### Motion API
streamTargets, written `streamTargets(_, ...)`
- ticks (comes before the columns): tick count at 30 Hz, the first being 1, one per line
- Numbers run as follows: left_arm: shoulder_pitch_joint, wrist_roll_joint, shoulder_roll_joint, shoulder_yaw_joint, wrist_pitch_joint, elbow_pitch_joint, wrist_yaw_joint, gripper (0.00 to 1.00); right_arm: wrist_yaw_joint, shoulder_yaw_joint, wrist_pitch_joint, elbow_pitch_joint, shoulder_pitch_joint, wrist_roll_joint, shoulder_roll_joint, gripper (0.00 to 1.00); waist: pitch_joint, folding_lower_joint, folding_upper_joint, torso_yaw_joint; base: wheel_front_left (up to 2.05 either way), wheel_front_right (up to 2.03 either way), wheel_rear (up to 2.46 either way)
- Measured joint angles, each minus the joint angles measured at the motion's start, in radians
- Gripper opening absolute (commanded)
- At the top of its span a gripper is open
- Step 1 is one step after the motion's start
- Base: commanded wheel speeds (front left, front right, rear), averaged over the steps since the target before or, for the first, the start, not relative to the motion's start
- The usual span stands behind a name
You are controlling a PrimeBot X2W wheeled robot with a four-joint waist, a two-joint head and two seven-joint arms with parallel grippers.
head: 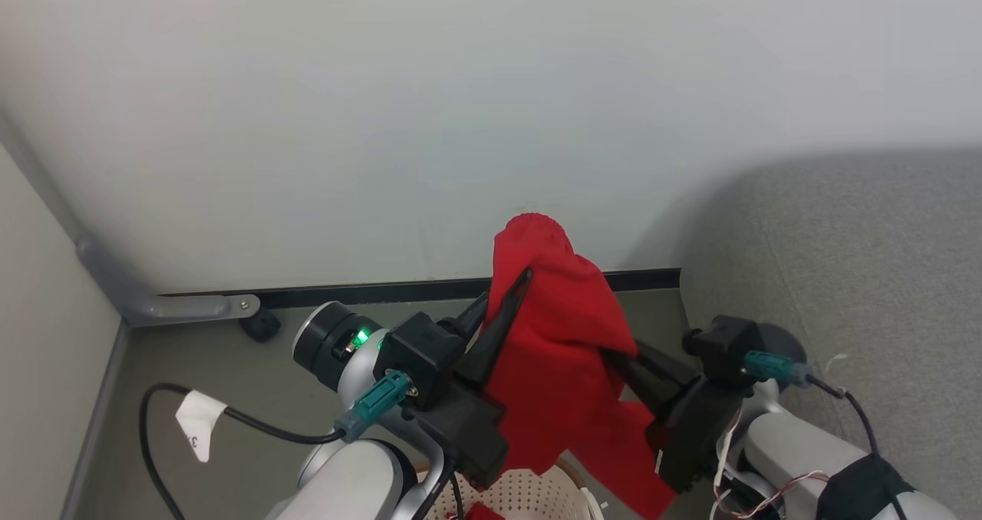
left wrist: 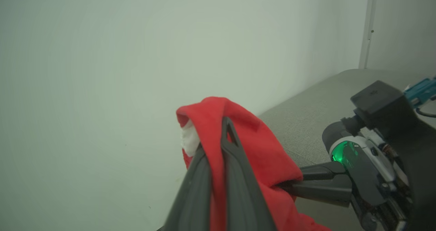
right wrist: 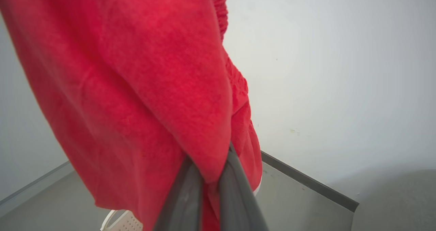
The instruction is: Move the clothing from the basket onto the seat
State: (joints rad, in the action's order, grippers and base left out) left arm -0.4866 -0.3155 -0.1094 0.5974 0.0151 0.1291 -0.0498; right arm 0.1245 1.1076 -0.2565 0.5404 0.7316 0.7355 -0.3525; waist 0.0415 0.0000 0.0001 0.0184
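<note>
- Above the basket (head: 529, 497), my left gripper (head: 515, 288) pinches the clothing (head: 552, 336) high, to lift it clear of the rim.
- My right gripper (right wrist: 209, 178) pinches a lower fold, probably to steady the carry to the seat (head: 867, 274).

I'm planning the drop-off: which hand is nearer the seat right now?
Right. The right hand, shut on the clothing, is close beside the seat; the left hand grips the clothing's far side, farther away.

A white tag (head: 201, 422) on the black cable (head: 143, 436) bears a dark "3" — the rest is unreadable.
</note>
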Motion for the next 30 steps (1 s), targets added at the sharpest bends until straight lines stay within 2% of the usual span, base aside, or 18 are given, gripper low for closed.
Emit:
streamTargets(2,0.007,-0.002,-0.001,-0.005,0.001,0.004,0.006,0.85,0.000,-0.022,0.000,-0.013,-0.001,0.014,-0.021,0.00,0.000,0.0000,0.0000,-0.010,0.00,0.00,0.00)
streamTargets(3,0.009,-0.004,-0.001,-0.007,0.002,0.005,0.007,1.00,0.000,-0.034,0.000,-0.018,-0.001,0.015,-0.031,0.00,0.000,0.0000,0.0000,-0.016,0.00,0.00,0.00)
streamTargets(10,0.049,-0.013,0.000,-0.013,0.013,0.013,0.023,1.00,0.000,-0.108,0.000,-0.043,-0.002,0.026,-0.089,0.00,-0.003,0.0000,0.0000,-0.054,0.00,0.00,0.00)
streamTargets(21,0.092,-0.037,-0.002,-0.008,0.032,0.010,0.023,1.00,0.000,-0.191,0.000,-0.077,-0.006,0.018,-0.160,0.00,-0.003,0.0000,0.0000,-0.121,0.00,0.00,0.00)
streamTargets(30,0.142,-0.043,-0.002,0.017,0.050,0.000,0.021,1.00,-0.004,-0.241,0.000,-0.118,-0.051,-0.014,-0.225,0.00,-0.002,0.0000,0.0000,-0.202,0.00,0.00,0.00)
